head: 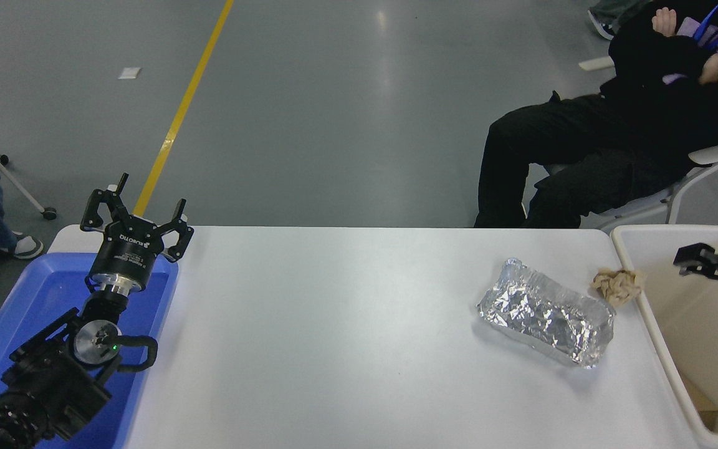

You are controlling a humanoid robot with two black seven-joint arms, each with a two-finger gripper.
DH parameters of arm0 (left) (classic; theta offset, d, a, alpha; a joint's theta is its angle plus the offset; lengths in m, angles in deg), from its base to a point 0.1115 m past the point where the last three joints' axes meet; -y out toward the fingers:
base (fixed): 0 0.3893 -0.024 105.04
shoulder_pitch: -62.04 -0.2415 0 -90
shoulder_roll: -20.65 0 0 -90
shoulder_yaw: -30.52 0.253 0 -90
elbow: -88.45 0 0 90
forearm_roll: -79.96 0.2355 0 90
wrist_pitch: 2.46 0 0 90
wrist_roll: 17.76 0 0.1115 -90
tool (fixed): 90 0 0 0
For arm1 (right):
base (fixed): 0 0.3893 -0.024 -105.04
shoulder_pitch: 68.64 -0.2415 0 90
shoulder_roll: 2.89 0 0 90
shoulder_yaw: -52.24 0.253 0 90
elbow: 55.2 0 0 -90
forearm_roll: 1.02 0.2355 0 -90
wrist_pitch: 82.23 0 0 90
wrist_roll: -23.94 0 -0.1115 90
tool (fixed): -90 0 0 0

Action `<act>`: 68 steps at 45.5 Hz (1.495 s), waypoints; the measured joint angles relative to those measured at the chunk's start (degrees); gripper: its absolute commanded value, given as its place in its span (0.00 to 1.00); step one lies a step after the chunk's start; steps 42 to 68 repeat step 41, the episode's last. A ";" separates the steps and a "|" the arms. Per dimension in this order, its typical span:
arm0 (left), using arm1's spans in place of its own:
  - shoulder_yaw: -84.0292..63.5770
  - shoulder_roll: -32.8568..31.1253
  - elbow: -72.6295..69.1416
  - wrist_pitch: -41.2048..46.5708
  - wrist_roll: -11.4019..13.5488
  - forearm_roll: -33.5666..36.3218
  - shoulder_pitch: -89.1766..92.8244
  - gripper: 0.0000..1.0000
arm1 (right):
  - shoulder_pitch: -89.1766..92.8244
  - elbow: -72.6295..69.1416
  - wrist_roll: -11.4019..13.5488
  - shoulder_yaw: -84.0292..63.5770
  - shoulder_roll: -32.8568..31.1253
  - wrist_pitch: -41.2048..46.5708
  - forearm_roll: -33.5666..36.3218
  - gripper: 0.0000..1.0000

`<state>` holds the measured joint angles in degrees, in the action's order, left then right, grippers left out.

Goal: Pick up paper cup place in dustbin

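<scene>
Leftmost, the left gripper [136, 209] hung with fingers spread over the blue tray [28, 293]. Right of it on the table [334, 324] lay a foil tray [546, 319], then a brown wad [616, 284] touching the bin [652, 312]. Over the bin the right gripper [698, 262] hovered, its fingers' spacing unclear; no cup showed.

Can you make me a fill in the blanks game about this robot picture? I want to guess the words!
1. The shiny crumpled foil tray lies on the ____ table.
2. The left gripper hangs above a tray whose colour is ____.
3. The brown paper wad sits right beside the rim of the ____.
4. The right gripper reaches in over the dustbin from the picture's ____ edge.

Missing words: white; blue; dustbin; right
</scene>
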<state>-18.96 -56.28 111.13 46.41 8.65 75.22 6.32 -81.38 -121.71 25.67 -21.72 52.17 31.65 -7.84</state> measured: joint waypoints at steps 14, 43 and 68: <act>0.00 0.02 -0.02 0.02 0.01 -0.08 0.00 0.98 | -13.23 -3.20 0.05 1.61 8.17 16.22 0.17 1.00; 0.00 0.02 -0.01 0.02 0.00 -0.02 0.00 0.98 | -22.74 -4.03 0.07 2.07 16.14 20.84 0.51 1.00; 0.00 0.02 -0.01 0.02 0.00 -0.02 0.00 0.98 | -22.74 -4.03 0.07 2.07 16.14 20.84 0.51 1.00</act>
